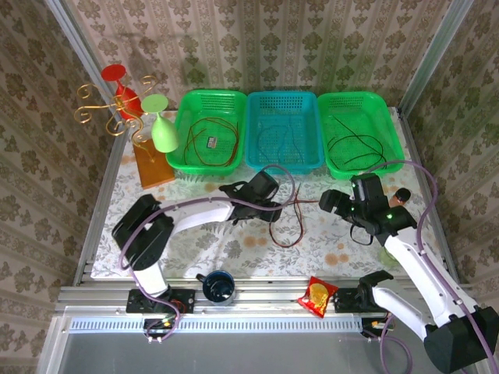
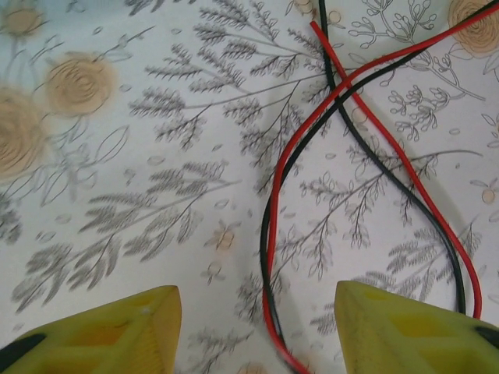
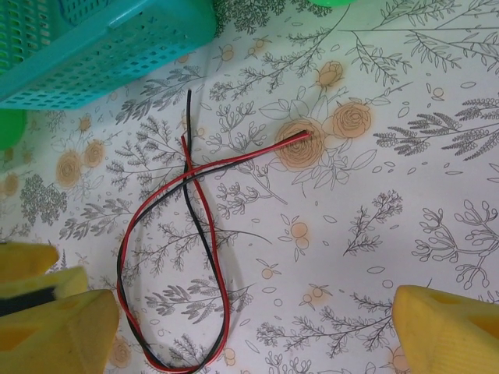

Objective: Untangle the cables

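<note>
A paired red and black cable [image 1: 290, 227] lies in a crossed loop on the flowered tablecloth between the two arms. In the left wrist view the same cable [image 2: 270, 257] runs down between my yellow fingers [image 2: 117, 335]. My left gripper [image 2: 257, 335] is open around it and neither finger touches it. My right gripper [image 3: 249, 327] is open over bare cloth, with the cable loop [image 3: 175, 257] lying toward its left finger. From above, the left gripper [image 1: 273, 204] sits just left of the loop and the right gripper [image 1: 334, 204] just right of it. More cables lie in the baskets.
Three baskets stand at the back: green [image 1: 181, 117], blue [image 1: 282, 95] and green [image 1: 351, 97]. A gold rack [image 1: 109, 109] with a red and a green goblet [image 1: 162, 128] is at the back left. A dark mug [image 1: 218, 287] and a snack packet [image 1: 318, 296] sit on the near rail.
</note>
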You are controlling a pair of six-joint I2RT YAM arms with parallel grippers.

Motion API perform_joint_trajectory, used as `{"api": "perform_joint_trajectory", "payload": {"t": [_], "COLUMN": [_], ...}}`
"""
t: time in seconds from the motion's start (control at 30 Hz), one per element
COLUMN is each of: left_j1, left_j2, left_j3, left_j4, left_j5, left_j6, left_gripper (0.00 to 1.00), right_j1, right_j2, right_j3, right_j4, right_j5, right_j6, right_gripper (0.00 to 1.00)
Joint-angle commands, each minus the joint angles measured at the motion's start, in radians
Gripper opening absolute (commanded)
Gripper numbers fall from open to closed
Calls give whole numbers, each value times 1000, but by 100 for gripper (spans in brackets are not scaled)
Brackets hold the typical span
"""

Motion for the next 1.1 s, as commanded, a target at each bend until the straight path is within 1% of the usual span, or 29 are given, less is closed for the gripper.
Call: {"api": "perform_joint_trajectory", "payload": {"t": [0.0,0.17,0.3,0.37,0.43,0.6,0.8,0.97,1.07], "left_j1": [-12,-11,-14,-15,-13,-14,-13,-17,-15], "left_j2": [43,94,110,121,139,195,252,287,307], "left_j3": [66,79,88,101,124,202,273,302,309], "left_j4": [19,31,48,53,46,-6,-21,-42,-39], "left_j5": [19,17,18,18,25,3,-9,-33,-19], "left_j6": [20,15,39,62,88,138,171,217,255], "left_gripper": [52,47,43,35,30,29,28,28,29], "right_j1": [6,4,4,3,4,2,-8,-18,-22], "right_j2": [-14,-22,-23,-14,-8,12,9,14,15], "right_j3": [-26,-35,-48,-49,-50,-48,-69,-70,-65], "right_j4": [-36,-39,-25,-18,-10,-4,12,11,10], "right_j5": [-24,-22,-23,-24,-23,-32,-30,-39,-38], "right_j6": [6,-6,-6,-9,-12,-23,-27,-36,-45], "right_gripper": [92,93,93,93,93,93,94,94,94]}}
